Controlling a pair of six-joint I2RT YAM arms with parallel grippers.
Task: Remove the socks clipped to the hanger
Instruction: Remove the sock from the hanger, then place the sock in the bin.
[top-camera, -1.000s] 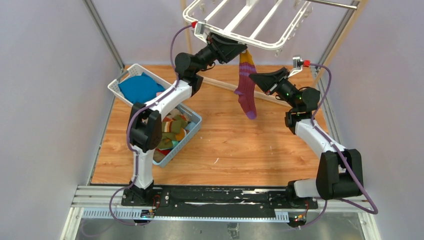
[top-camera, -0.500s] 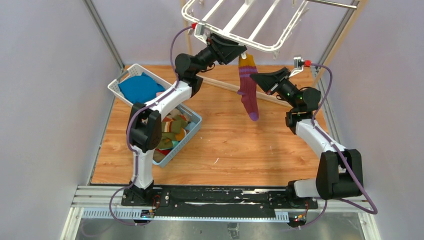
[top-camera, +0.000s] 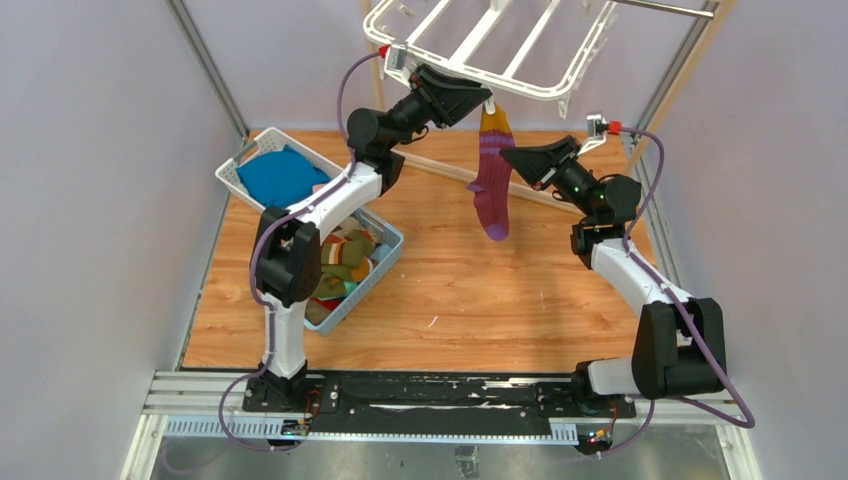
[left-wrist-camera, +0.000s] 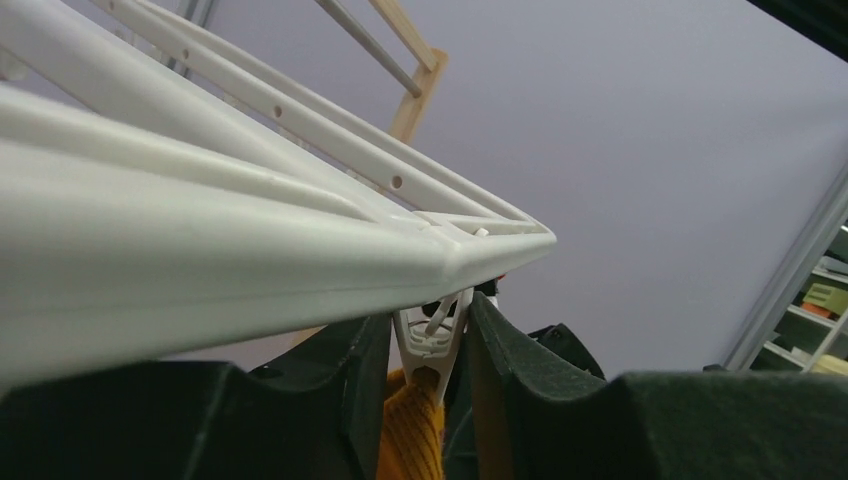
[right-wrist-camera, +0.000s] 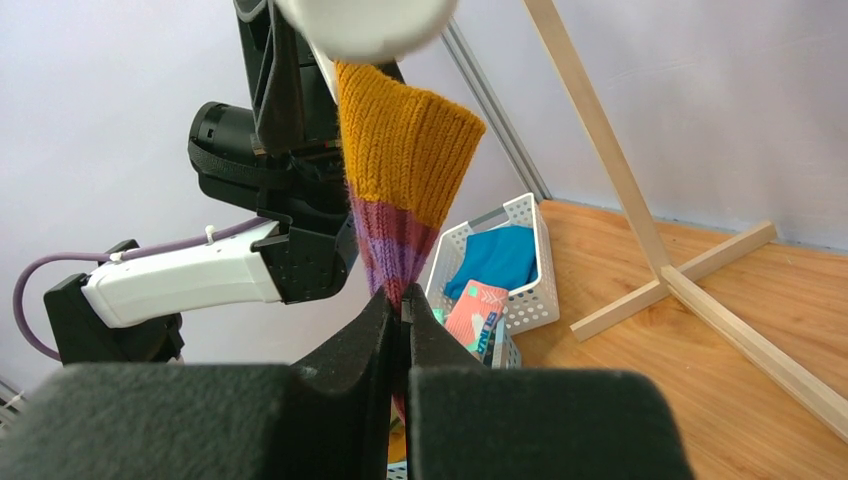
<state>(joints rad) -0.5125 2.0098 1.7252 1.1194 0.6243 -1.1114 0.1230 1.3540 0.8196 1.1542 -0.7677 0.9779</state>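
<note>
A white plastic hanger (left-wrist-camera: 200, 260) hangs above the far edge of a wooden table (top-camera: 480, 300). One sock (top-camera: 492, 185) dangles from a small white clip (left-wrist-camera: 432, 335) on the hanger's near rim, over the far half of the table, about midway between its left and right edges. The sock has an orange cuff and purple and mauve stripes below, and its toe hangs clear of the table. The left gripper (top-camera: 480, 100) reaches up under the hanger's rim. Its dark fingers (left-wrist-camera: 500, 370) sit against the two sides of the clip, squeezing it, with the orange cuff showing just below. The right gripper (top-camera: 507, 156) comes in from the right, its fingers pressed together on the sock's striped middle. At the far left corner of the table stands a white basket (top-camera: 225, 178) holding a folded blue cloth (top-camera: 280, 178). Just beside it, nearer the front and to the right, a blue basket (top-camera: 392, 248) holds a heap of loose socks (top-camera: 345, 262) in red, olive and other colours. A wooden rack (right-wrist-camera: 600, 130) stands at the far edge, its foot lying on the table behind the sock.
</note>
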